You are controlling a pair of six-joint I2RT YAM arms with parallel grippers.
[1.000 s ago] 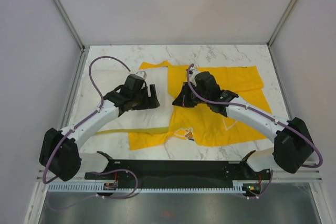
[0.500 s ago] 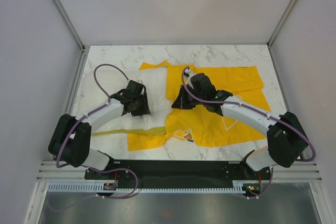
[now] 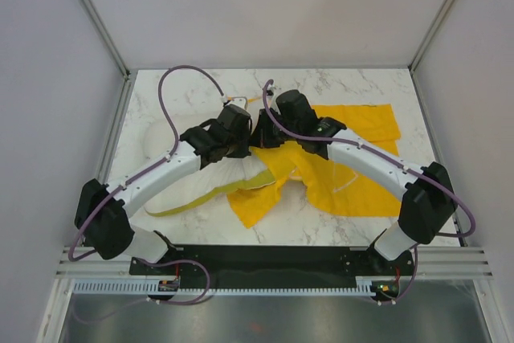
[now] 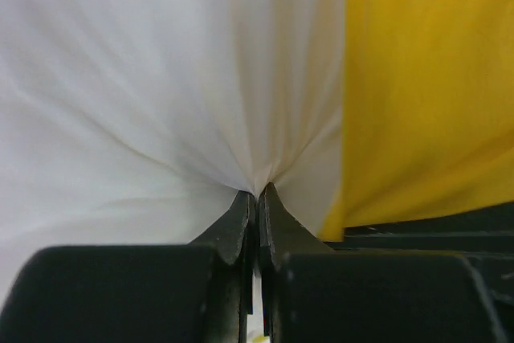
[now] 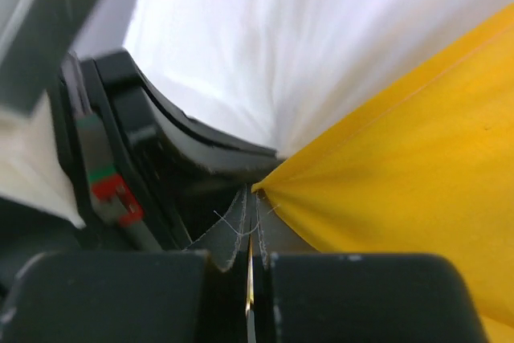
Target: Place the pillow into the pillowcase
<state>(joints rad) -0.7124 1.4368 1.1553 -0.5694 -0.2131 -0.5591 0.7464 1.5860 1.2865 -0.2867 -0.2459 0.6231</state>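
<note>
The white pillow (image 3: 217,176) lies left of centre on the marble table, its yellow edge band toward the front. My left gripper (image 3: 238,136) is shut on a pinch of the pillow (image 4: 161,102), the white cloth fanning out from the fingertips. The yellow pillowcase (image 3: 353,158) spreads to the right, one corner drooping forward over the table. My right gripper (image 3: 269,128) is shut on the pillowcase (image 5: 401,158) at its edge, lifting it beside the pillow. The two grippers sit almost touching above the pillow's right end.
Grey walls close in the marble table (image 3: 337,86) at the back and both sides. Purple cables (image 3: 185,74) arch over the left arm and across the right wrist. The black base rail (image 3: 265,259) runs along the near edge.
My left gripper has closed on the pillow and moved right and back with it. The right gripper has pulled the pillowcase edge left and up; the case has bunched toward the pillow.
</note>
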